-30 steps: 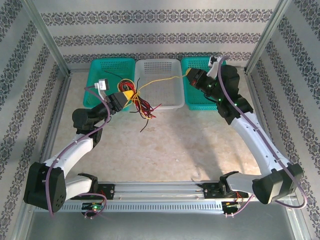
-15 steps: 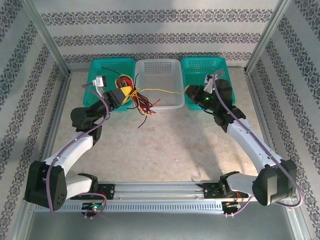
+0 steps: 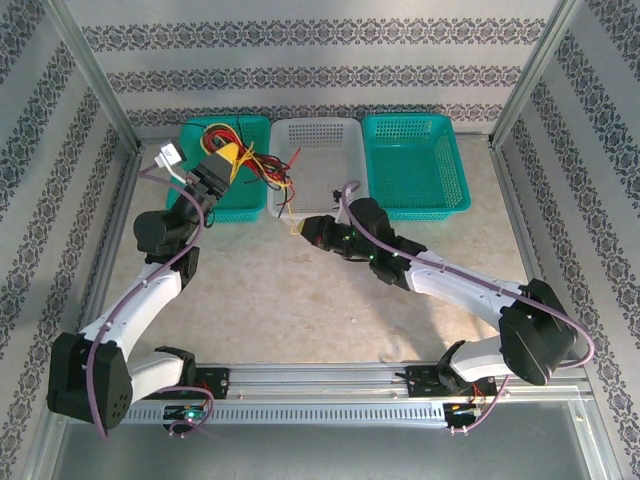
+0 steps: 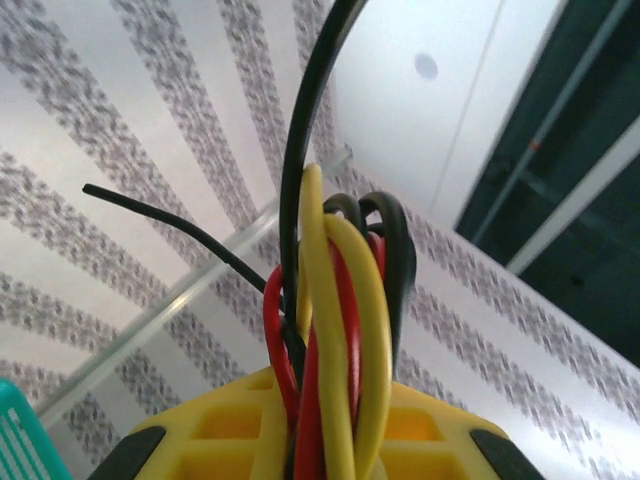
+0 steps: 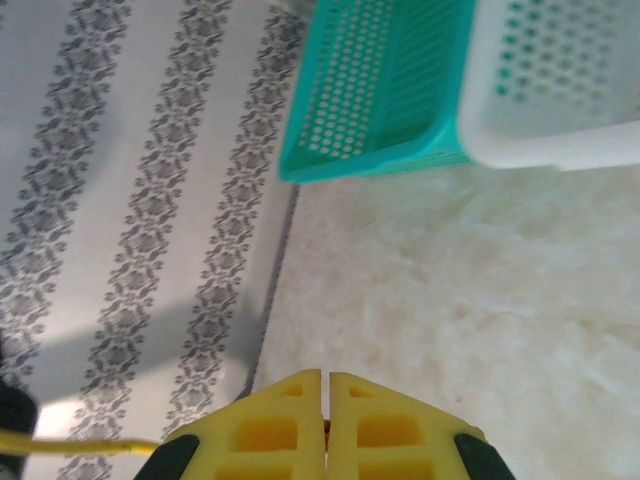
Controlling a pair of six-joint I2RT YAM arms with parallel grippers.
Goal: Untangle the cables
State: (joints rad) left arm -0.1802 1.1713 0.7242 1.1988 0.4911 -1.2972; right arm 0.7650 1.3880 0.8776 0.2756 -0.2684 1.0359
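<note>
Above the left teal basket [image 3: 188, 150], at the far left of the desk [image 3: 330, 290], the left fingers [image 3: 222, 162] are lifted and pinch a bunch of red, yellow and black cables [image 3: 250, 158]. The strands fan out over that basket's right rim, and their loose ends trail toward the white basket [image 3: 320, 150] just beside it. From the left wrist, the bundle rises straight up between the yellow pads, one black strand arcing high and another black end poking out to the left. The right arm stretches across the middle of the desk, blocking the ground in front of the white basket. The right fingers [image 3: 305, 228] sit just before that basket's near wall and are pressed together. From the right wrist, a thin yellow strand runs off to the left of them; whether it is gripped cannot be told. A second teal basket [image 3: 415, 165] sits to the right of the white one, with the right arm close by its near left corner. A patterned wall [image 3: 320, 60] and metal frame posts close in the space, and a thick purple lead [image 3: 175, 265] runs along each arm.
</note>
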